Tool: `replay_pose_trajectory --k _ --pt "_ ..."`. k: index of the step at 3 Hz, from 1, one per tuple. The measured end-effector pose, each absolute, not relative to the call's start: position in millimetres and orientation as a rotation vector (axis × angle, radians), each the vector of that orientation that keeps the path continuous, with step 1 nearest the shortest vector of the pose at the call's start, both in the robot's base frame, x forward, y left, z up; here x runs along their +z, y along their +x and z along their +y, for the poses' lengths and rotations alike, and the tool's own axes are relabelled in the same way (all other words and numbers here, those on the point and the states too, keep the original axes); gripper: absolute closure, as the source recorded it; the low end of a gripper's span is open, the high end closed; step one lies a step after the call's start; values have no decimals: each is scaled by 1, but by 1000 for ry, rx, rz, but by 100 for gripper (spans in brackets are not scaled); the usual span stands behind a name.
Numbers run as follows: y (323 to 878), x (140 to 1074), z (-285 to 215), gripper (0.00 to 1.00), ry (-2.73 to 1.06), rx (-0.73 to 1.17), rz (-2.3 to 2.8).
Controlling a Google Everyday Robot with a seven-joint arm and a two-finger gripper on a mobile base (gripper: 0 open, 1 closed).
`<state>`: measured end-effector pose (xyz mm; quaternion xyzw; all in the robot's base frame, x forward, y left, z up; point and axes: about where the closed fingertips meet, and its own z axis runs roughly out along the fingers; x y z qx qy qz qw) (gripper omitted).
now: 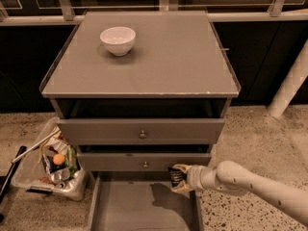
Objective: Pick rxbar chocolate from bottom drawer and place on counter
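Note:
The rxbar chocolate [175, 175], a small black wrapper, is pinched in my gripper [178, 178], which is shut on it. The gripper hangs above the right rear part of the open bottom drawer [139, 208], just in front of the middle drawer's face. My pale arm [250, 184] comes in from the lower right. The drawer's grey floor shows bare, with the gripper's shadow on it. The counter [163, 57] is the flat grey top of the cabinet, well above the gripper.
A white bowl [118, 40] stands on the counter's back left. A clear bin of trash [50, 165] sits on the floor left of the drawers. A white post [291, 83] leans at the right. Both upper drawers with knobs [142, 134] are pushed nearly shut.

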<state>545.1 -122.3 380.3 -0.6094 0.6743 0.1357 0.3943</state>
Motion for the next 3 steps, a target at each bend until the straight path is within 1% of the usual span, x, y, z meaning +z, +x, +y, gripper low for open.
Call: replay_pose_trajectory --k 1,3 --pt "521 437 -117 100 -1592 346 1596" --pt "500 563 -118 100 -1652 172 1420"
